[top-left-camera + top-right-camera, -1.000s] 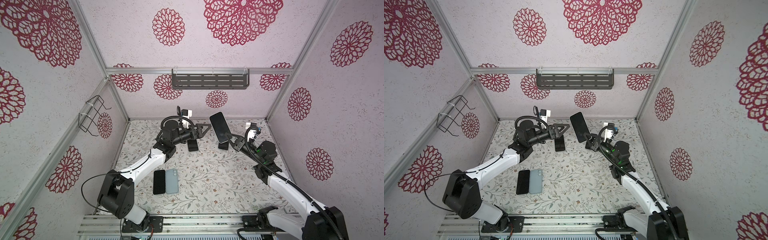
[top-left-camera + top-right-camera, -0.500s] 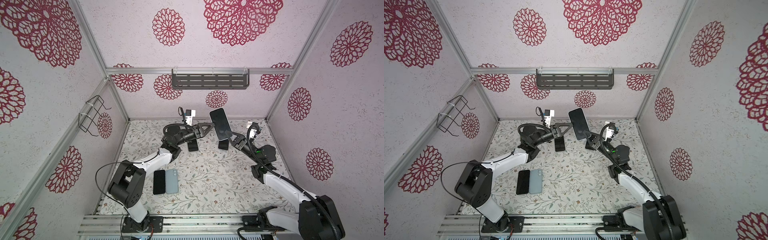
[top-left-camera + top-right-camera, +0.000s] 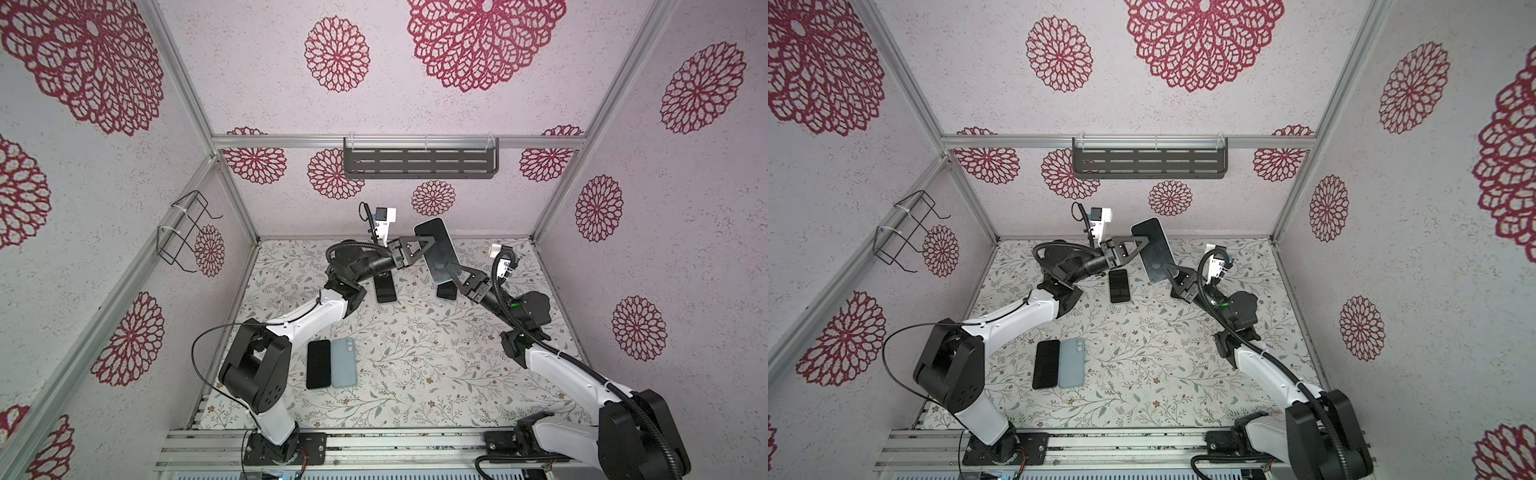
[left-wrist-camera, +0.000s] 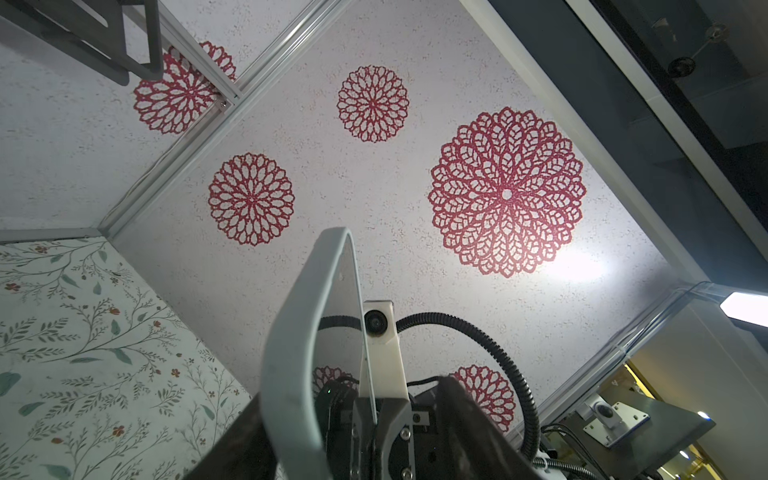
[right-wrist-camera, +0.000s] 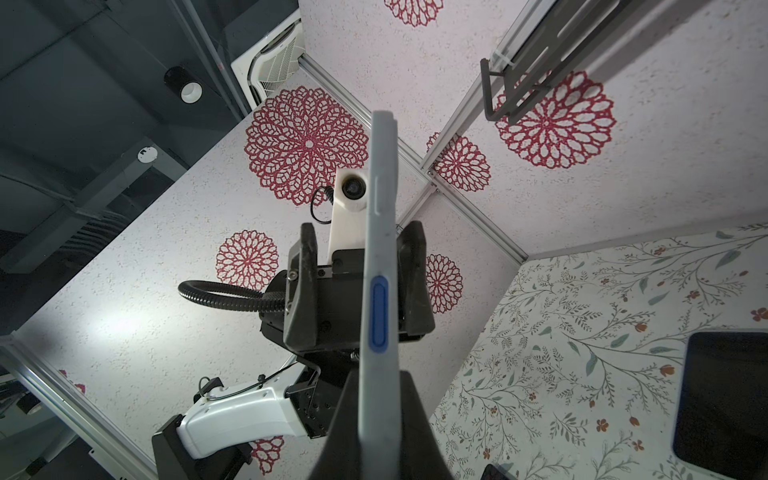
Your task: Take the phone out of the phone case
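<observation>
My right fingers (image 5: 411, 428) pinch the stiff, slick phone (image 3: 1154, 255) low down; my left fingers (image 5: 305, 282), spread, straddle its probably flexible case (image 5: 380, 232), where I'd peel.

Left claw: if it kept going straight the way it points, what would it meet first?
The cased phone, held up by the right claw; the left claw straddles its edge, so contact looks immediate, though depth is unclear.

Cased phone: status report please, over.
Right hand shut on cased phone, held aloft. Left hand open, astride its top end. Two dark phones on mat below, not touching.
</observation>
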